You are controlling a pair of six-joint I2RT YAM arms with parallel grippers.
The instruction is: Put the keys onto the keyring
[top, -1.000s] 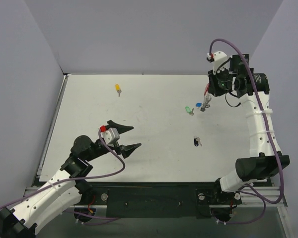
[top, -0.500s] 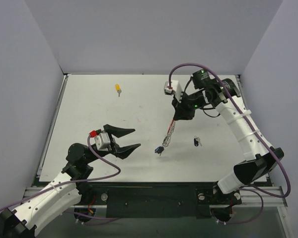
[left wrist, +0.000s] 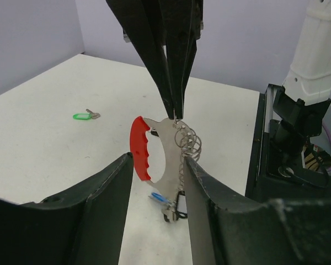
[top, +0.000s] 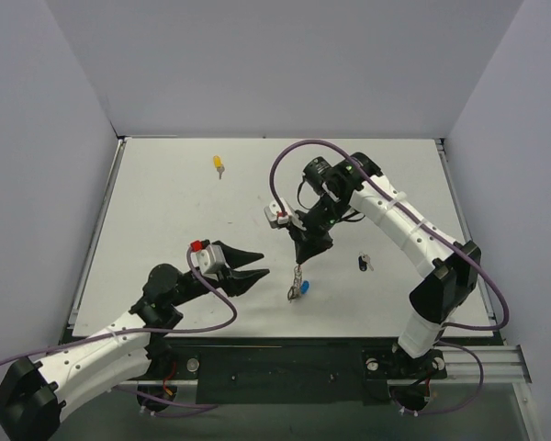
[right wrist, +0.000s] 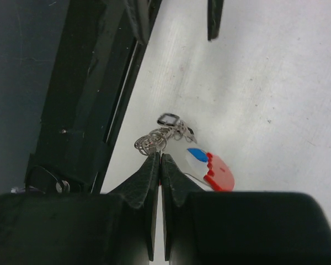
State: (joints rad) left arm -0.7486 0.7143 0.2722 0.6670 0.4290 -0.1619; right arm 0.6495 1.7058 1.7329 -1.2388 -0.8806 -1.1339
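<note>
My right gripper is shut on the keyring and holds it hanging above the table's near middle. In the right wrist view the fingertips pinch the wire ring, and the red tag hangs beside it. My left gripper is open, just left of the keyring. In the left wrist view the keyring hangs between and beyond my left gripper's jaws. The yellow key lies far left. The black key lies right of the keyring. The green key lies on the table, hidden in the top view.
Grey walls close in the white table on three sides. A black rail runs along the front edge. The right arm's base stands close on the right in the left wrist view.
The right arm has swung from the far right toward the near middle, carrying the keyring. The left gripper has moved right toward it, and its jaws have narrowed.
</note>
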